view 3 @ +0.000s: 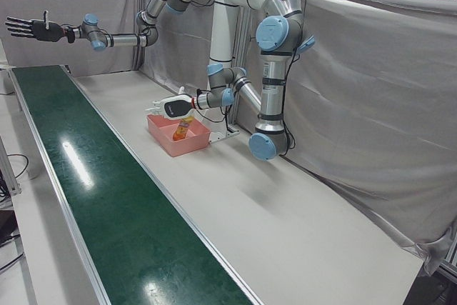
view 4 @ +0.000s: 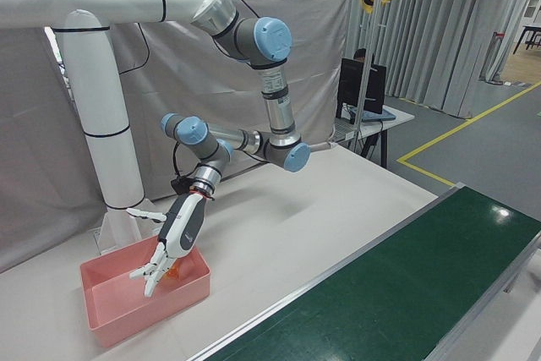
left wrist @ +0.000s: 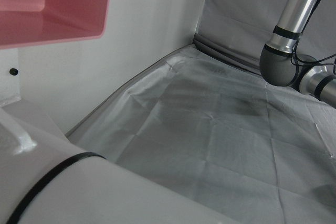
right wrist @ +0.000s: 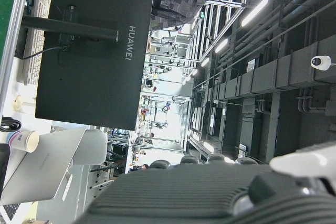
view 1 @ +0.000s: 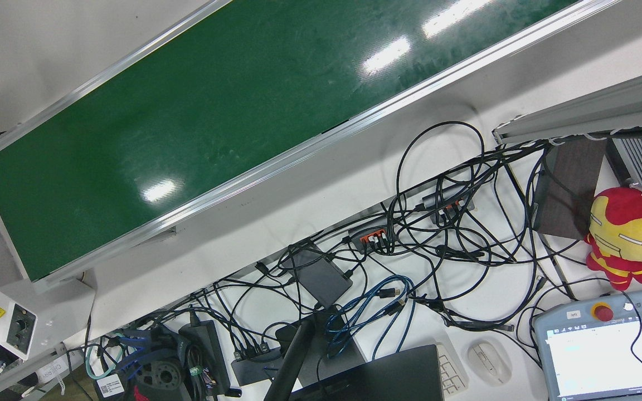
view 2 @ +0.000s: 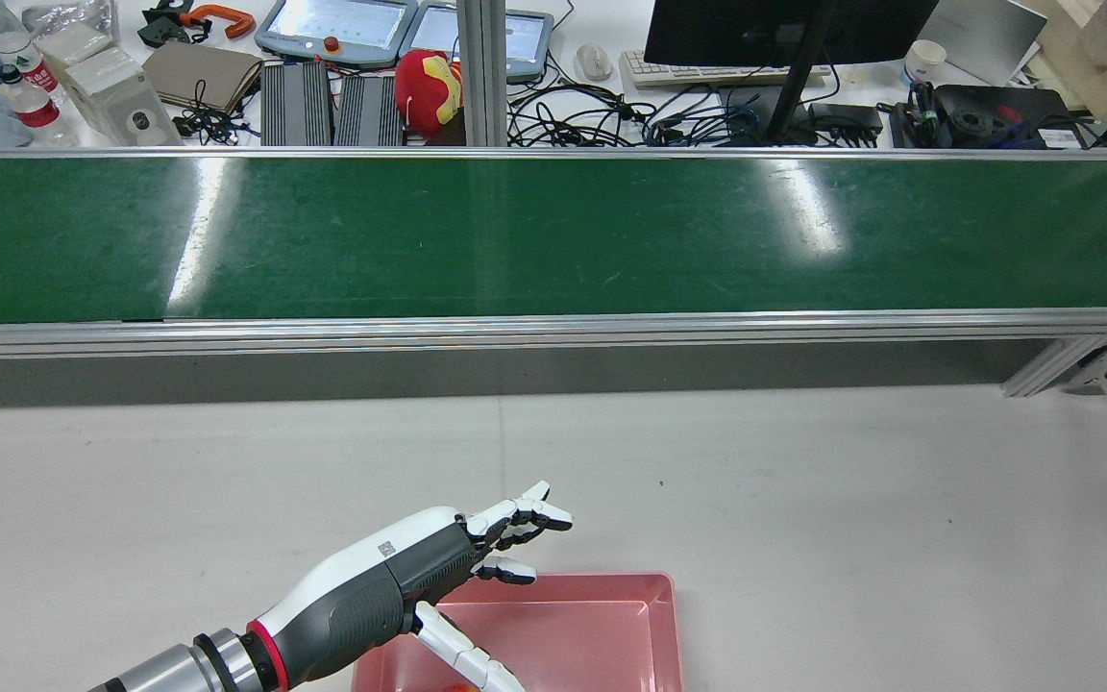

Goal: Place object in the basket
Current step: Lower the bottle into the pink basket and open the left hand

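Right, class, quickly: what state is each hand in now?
Left hand: open, empty, over the pink basket.
Right hand: open, empty, raised high.

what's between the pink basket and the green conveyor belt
Only bare white tabletop, seen in the rear view, separates the pink plastic basket from the green conveyor belt. The open left hand hovers over the basket's edge.

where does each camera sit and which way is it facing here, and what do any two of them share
Front view: above the operators' desk, looking down on the conveyor belt and cables; no arm.
Rear view: high behind the arms, facing the belt; left hand over the pink basket.
Left-front view: a front corner, along the belt; both arms, right hand raised.
Right-front view: the other corner; left hand above the basket.
Left hand view: on the hand; basket corner, arm links.
Right hand view: on the hand, facing a monitor.
Rear and both corner views share basket and left hand.
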